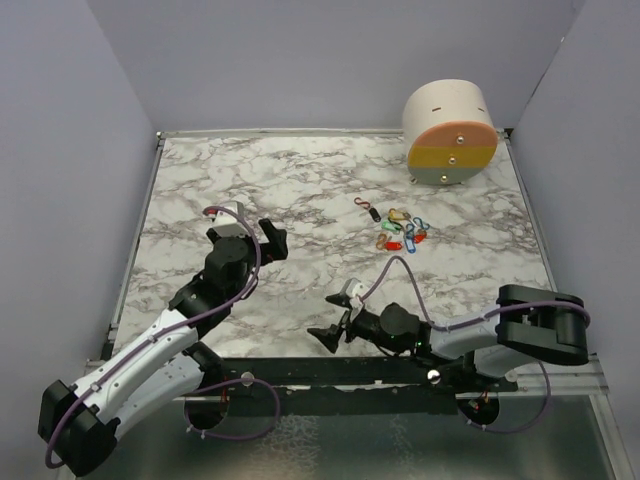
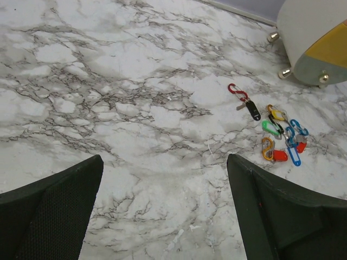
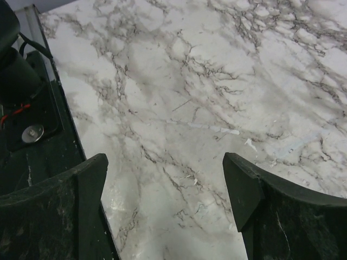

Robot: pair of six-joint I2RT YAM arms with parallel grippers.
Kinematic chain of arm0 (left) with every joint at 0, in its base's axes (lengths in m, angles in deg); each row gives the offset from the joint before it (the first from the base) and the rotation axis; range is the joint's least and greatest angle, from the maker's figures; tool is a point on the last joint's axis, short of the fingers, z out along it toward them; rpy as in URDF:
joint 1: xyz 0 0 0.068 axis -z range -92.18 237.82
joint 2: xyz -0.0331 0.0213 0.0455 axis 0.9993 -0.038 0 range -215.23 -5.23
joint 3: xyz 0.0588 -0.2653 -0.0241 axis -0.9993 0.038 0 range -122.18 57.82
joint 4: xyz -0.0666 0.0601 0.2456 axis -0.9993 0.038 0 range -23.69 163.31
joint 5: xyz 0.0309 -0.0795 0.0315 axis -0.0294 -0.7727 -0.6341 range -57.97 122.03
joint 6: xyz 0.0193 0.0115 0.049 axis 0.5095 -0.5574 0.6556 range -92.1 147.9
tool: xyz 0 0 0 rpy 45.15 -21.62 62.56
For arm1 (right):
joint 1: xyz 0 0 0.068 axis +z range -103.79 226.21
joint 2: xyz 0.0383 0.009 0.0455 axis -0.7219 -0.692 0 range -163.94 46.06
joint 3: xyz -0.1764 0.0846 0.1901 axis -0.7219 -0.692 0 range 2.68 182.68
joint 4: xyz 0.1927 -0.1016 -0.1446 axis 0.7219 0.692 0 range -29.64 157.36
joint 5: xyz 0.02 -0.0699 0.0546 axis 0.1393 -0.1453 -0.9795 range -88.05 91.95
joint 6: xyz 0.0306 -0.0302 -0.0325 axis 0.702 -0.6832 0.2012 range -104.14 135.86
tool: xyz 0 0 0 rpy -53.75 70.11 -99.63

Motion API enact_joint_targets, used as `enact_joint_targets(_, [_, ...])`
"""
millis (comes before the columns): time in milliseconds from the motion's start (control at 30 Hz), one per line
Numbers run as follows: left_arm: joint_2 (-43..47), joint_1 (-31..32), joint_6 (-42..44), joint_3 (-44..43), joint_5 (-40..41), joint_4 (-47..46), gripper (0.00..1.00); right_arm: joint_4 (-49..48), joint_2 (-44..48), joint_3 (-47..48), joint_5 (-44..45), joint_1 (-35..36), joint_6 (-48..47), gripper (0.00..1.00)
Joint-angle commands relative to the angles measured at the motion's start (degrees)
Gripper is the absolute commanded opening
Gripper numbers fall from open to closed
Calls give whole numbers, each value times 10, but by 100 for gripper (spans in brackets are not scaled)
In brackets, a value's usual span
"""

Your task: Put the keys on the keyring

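The keys (image 1: 402, 232) lie in a small heap on the marble table, right of centre, near the drum. In the left wrist view they show as green (image 2: 269, 128), yellow (image 2: 278, 115) and red (image 2: 280, 156) heads. The keyring loops lie mixed in with them: an orange loop (image 2: 266, 147), a blue loop (image 2: 298, 128), and a red loop (image 2: 237, 91) lying apart to the left with a black tag. My left gripper (image 1: 277, 240) (image 2: 164, 160) is open and empty, well left of the heap. My right gripper (image 1: 330, 322) (image 3: 165, 158) is open and empty over bare marble near the front edge.
A white drum (image 1: 450, 130) with an orange, yellow and grey face stands at the back right, just behind the heap. Grey walls enclose the table on three sides. A black base rail (image 1: 330, 375) runs along the front edge.
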Motion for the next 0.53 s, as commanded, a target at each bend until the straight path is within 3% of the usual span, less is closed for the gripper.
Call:
enact_joint_targets(0, [-10, 0, 0, 8, 17, 0, 99, -99, -52, 12, 105, 43, -12, 89])
enact_joint_targets(133, [-30, 0, -4, 9, 11, -11, 99, -124, -64, -1, 131, 61, -11, 89])
enact_joint_targets(500, [-57, 1, -6, 17, -6, -45, 99, -114, 19, -48, 152, 64, -38, 93])
